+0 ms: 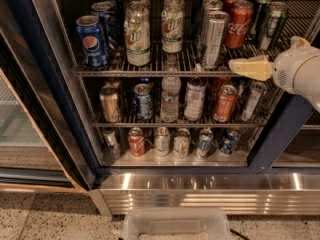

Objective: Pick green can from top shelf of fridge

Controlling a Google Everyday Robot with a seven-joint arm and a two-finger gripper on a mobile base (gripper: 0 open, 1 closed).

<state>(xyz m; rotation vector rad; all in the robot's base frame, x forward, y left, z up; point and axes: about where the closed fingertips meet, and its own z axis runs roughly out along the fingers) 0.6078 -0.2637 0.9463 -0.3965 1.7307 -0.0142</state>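
Observation:
The fridge [35,79] has a dark blue frame and stands open in the camera view. The green can [270,25] is dark green with a silver lid. It stands upright at the right end of the top shelf [150,72], just right of a red Coca-Cola can [239,25]. My gripper [248,67] is cream-coloured and comes in from the right on a white arm. It points left at the height of the top shelf's front bar, below and slightly left of the green can, apart from it and holding nothing.
The top shelf also holds a Pepsi can [92,41], two 7UP cans [137,34] and a tall silver can [214,39]. Two lower racks hold several cans and bottles. The glass door [20,134] stands at the left. A white bin [175,226] sits on the floor in front.

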